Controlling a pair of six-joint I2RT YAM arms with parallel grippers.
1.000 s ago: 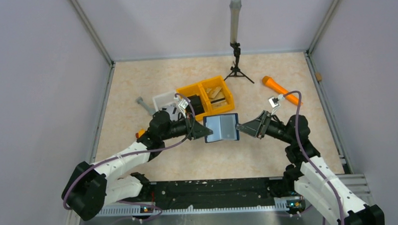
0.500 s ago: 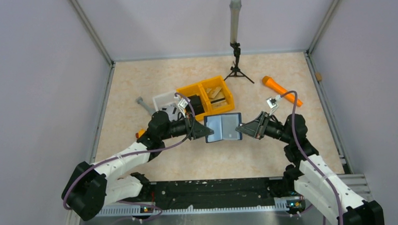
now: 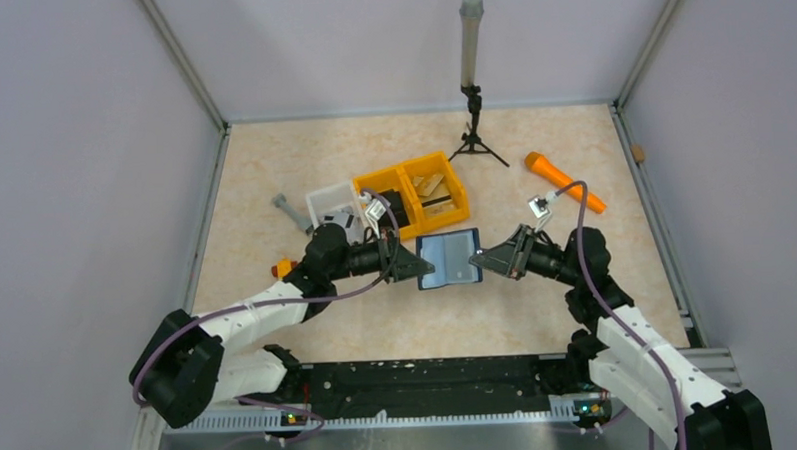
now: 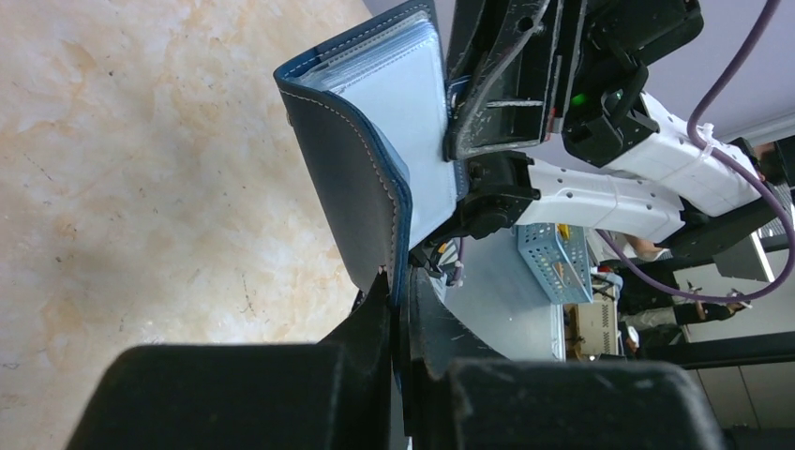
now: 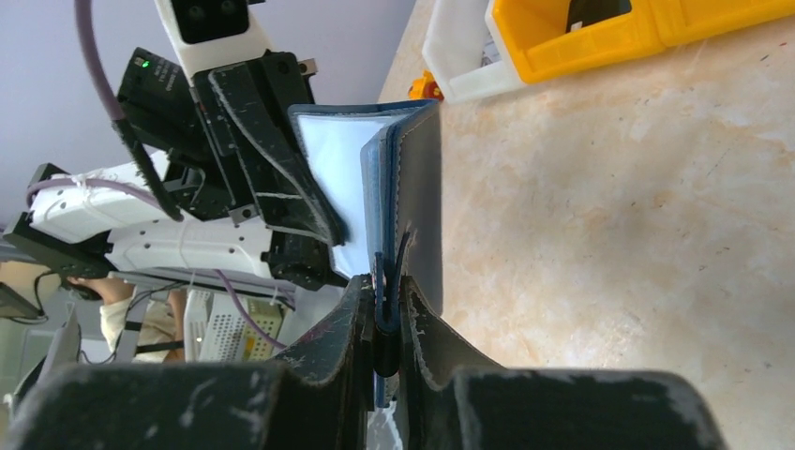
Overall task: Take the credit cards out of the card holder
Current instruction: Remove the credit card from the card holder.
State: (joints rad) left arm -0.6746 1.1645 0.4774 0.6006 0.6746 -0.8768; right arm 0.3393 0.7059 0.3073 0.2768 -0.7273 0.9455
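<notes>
One change: right gripper (image 5: pixel 387 286) pinches card holder (image 3: pixel 448 260) (newly).

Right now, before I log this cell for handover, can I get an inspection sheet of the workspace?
Surface: beige marbled tabletop, faint specks.
Job's things: navy card holder open, gripped from both sides; credit cards: what look like several in the yellow bin.
Clutter: yellow bin, white tray, orange cylinder, tripod stand, small orange block.
Jaws: left jaws shut on card holder's left edge; right jaws shut on its right edge.
Cables: purple cable looping along each arm.
Surroundings: grey walls.
</notes>
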